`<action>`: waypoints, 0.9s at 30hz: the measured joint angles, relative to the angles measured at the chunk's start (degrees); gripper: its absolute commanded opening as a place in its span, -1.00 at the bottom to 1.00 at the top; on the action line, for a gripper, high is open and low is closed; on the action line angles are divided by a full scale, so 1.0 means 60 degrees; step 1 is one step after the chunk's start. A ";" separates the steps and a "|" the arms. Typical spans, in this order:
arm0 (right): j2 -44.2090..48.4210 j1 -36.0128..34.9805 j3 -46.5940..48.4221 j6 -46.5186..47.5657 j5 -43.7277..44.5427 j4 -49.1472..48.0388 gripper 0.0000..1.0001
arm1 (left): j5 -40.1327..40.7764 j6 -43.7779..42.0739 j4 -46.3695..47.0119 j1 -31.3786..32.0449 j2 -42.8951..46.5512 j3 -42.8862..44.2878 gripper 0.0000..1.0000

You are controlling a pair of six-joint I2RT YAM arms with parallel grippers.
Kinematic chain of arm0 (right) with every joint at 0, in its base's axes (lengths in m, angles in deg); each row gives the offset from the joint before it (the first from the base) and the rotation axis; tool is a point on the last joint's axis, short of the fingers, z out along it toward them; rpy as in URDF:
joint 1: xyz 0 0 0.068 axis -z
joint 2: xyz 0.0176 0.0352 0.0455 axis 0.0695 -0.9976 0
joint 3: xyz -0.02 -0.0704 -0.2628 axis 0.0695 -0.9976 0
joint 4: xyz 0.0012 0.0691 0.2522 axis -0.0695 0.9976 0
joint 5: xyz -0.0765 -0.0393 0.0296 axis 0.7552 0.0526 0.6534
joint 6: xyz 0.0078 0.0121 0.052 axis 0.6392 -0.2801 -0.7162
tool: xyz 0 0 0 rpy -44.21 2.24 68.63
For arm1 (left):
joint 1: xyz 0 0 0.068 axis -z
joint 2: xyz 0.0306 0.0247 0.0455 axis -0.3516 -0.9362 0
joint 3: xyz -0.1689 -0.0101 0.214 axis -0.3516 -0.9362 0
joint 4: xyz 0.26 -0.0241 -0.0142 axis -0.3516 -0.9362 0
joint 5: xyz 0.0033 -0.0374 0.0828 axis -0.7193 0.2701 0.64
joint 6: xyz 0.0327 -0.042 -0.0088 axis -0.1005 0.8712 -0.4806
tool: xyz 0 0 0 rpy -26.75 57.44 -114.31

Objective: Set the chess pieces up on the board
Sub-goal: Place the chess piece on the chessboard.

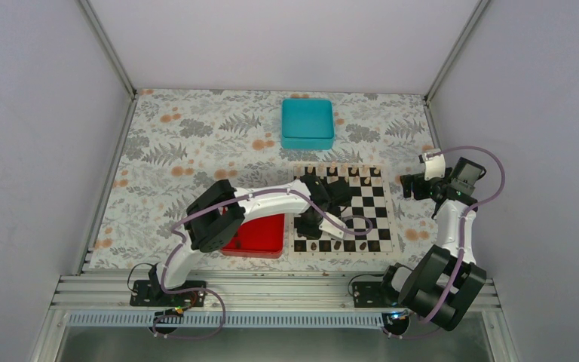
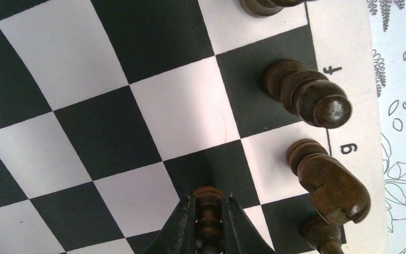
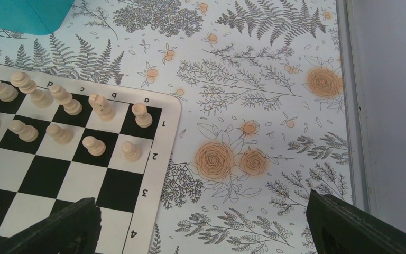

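The board lies right of centre on the floral cloth. My left gripper hangs over its near left part, shut on a dark chess piece just above a black square. Other dark pieces stand along the near edge: a bishop, a knight and two more. They also show in the top view. My right gripper is open and empty beside the board's far right corner, its fingers wide apart over the cloth.
Cream pieces fill the two far rows of the board. A teal box stands behind the board. A red tray holding dark pieces lies left of the board, partly under my left arm. Enclosure walls close in at the left, right and back.
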 measured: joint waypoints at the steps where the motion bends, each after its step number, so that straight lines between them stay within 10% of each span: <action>1: 0.0000 0.0000 0.0000 0.0000 0.0000 0.0000 1.00 | -0.0004 0.0000 0.0000 0.0000 0.0000 0.0000 -0.80; 27: -0.0007 0.0000 0.0000 0.0004 -0.0022 0.0007 1.00 | -0.0117 -0.0171 -0.0131 0.0004 -0.0080 0.0379 -0.50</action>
